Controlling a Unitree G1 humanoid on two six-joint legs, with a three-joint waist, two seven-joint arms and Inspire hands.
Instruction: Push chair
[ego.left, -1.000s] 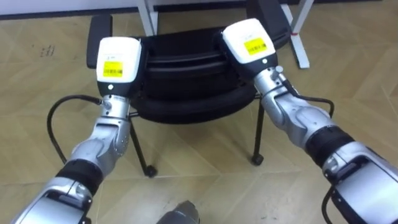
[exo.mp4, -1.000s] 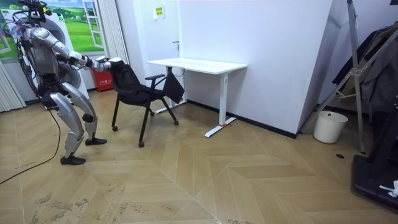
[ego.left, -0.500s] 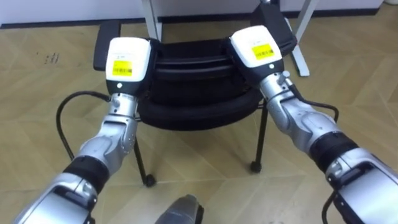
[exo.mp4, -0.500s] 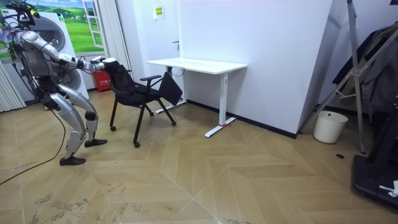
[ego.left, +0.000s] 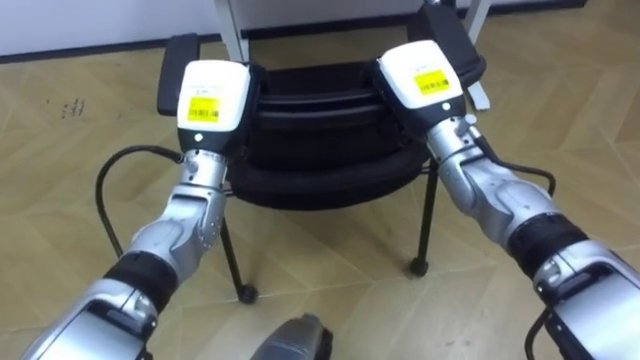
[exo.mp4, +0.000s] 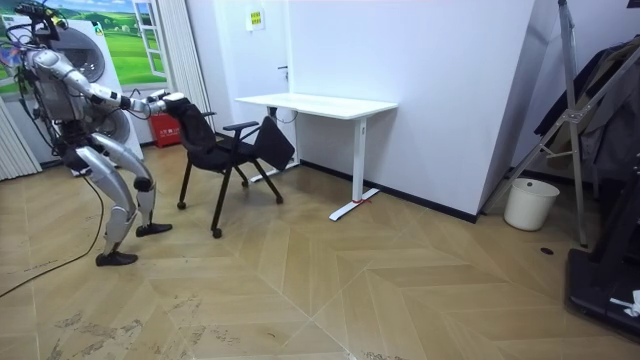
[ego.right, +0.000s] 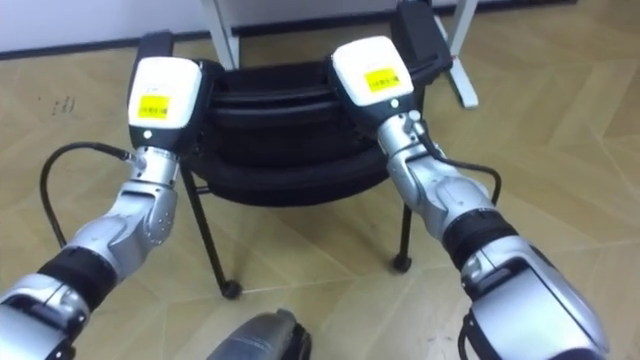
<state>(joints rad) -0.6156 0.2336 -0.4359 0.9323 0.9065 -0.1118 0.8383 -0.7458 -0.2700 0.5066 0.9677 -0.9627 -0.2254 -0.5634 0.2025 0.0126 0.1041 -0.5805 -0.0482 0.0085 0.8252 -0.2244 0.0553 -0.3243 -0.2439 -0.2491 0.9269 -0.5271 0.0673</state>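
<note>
Compared with a second ago, the chair (exo.mp4: 215, 150) stands slightly further toward the room view's left, its near caster most of all. The robot's upper body has drawn back the same way. Over the last half second there is hardly any change.

Both arms reach forward to the chair's black backrest (ego.left: 320, 150). The left hand (ego.left: 212, 95) lies on the backrest's top edge at its left end. The right hand (ego.left: 422, 85) lies on the same edge at its right end. Only the backs of the hands show, so I cannot tell whether either grips the backrest or merely presses on it.

The chair stands on the wooden floor (ego.left: 330, 260) between the robot and the white table (exo.mp4: 320, 103), near the table's end at the room view's left. Its seat faces the table.
</note>
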